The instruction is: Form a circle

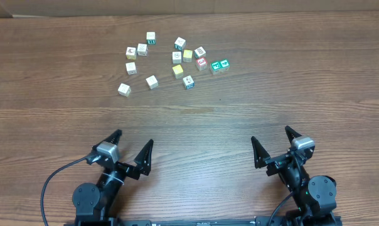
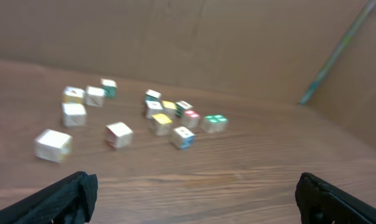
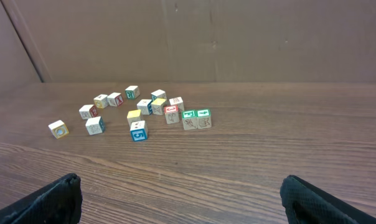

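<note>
Left gripper (image 1: 134, 137) is sitting at seven o'clock over the wooden table (image 1: 196, 119), its jaws standing wide apart and holding nothing. Right gripper (image 1: 270, 133) is sitting at five o'clock, jaws likewise spread and empty. Well beyond both, towards twelve o'clock, the picture cubes (image 1: 176, 56) are lying loose and scattered, forming no ring. A teal-numbered cube (image 1: 188, 81) is sitting at the cluster's six o'clock edge. A pair of green-faced cubes (image 1: 224, 64) is touching side by side at its three o'clock edge.
</note>
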`<state>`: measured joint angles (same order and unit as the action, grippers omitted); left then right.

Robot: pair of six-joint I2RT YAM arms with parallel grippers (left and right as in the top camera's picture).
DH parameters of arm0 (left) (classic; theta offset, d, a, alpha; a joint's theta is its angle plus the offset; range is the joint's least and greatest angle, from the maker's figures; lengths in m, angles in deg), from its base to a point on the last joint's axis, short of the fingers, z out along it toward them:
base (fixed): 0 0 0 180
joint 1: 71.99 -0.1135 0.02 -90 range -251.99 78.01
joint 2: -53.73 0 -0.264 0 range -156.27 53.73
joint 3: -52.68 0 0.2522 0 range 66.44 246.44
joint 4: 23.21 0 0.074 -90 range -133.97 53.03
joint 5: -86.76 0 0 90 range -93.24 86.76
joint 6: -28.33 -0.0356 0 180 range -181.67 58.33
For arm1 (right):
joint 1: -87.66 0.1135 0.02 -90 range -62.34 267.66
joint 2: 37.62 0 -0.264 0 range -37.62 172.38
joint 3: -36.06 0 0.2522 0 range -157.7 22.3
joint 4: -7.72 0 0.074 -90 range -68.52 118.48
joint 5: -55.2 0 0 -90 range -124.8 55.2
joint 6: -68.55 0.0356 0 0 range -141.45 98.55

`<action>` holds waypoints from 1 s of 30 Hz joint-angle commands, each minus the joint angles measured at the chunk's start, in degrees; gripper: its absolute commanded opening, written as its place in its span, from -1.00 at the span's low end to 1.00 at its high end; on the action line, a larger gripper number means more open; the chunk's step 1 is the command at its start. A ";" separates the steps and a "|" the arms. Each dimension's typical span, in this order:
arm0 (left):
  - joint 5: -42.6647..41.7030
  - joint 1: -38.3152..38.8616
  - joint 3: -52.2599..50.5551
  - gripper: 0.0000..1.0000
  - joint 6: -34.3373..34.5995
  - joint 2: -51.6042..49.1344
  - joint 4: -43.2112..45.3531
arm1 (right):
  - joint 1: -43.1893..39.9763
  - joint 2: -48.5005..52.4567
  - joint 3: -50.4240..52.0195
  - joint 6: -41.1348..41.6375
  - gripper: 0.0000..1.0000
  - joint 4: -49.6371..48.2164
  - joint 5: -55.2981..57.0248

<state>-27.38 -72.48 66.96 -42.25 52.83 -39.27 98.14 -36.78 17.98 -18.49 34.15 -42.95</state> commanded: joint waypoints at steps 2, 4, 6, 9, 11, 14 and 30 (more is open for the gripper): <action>-4.76 -0.22 -0.20 0.99 12.79 0.55 -0.02 | -0.44 -0.68 0.50 0.26 1.00 -0.37 -0.09; -5.97 -0.24 -0.20 0.99 13.84 0.55 0.00 | -0.44 -0.68 0.50 0.26 1.00 -0.37 -0.09; -8.07 -0.22 -0.20 1.00 13.79 0.55 0.44 | -0.44 -0.68 0.50 0.26 1.00 -0.37 -0.09; -13.11 -0.22 0.48 1.00 11.91 0.55 1.25 | -0.44 -0.68 0.50 0.26 1.00 -0.37 -0.09; -13.18 -0.22 1.92 1.00 10.12 0.55 0.76 | -0.44 -0.68 0.50 0.26 1.00 -0.37 -0.09; -10.43 -0.22 6.54 1.00 5.70 0.44 -2.84 | -0.44 -0.68 0.50 0.26 1.00 -0.37 -0.09; 12.31 -0.22 57.44 1.00 -12.94 -45.35 -31.19 | -0.44 -0.68 0.50 0.26 1.00 -0.37 -0.09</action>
<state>-21.50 -72.48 116.31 -50.64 15.23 -67.84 98.14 -36.78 18.25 -18.45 34.08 -42.95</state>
